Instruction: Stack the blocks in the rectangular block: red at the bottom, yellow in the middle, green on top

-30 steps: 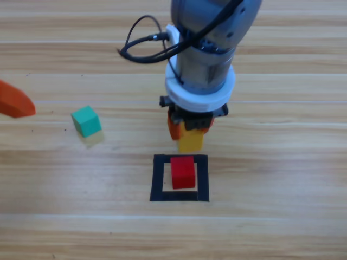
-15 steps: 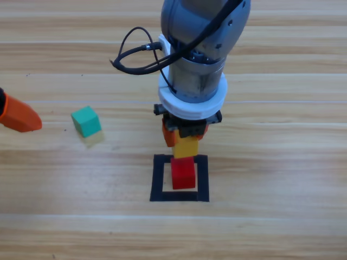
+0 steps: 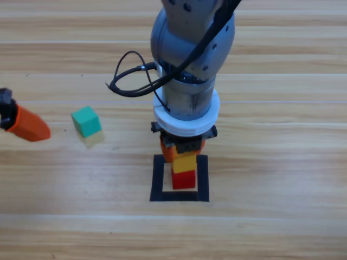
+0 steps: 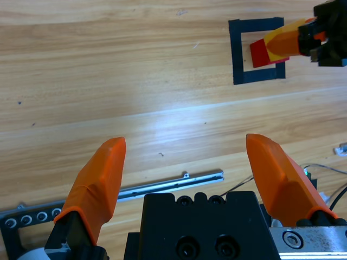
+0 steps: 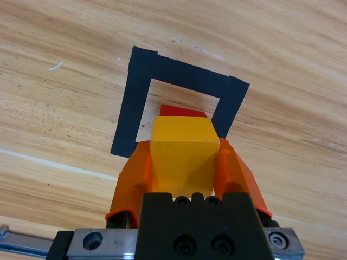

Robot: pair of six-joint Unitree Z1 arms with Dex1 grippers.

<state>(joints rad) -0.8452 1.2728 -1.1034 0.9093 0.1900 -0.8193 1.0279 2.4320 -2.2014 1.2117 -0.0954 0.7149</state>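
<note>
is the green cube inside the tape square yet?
No. In the high view the green cube sits on bare wood well left of the tape square, which holds only the red cube under the yellow cube.

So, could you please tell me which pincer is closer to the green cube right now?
The left pincer. It is moving in, open, from the picture's left edge, just left of the green cube. The right pincer is farther right, holding the yellow cube over the red cube.

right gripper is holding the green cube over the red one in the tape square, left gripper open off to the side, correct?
One thing is wrong: the right gripper holds the yellow cube, not the green cube, which sits on the table in the high view. The red cube, tape square and open left gripper are as you said.
</note>
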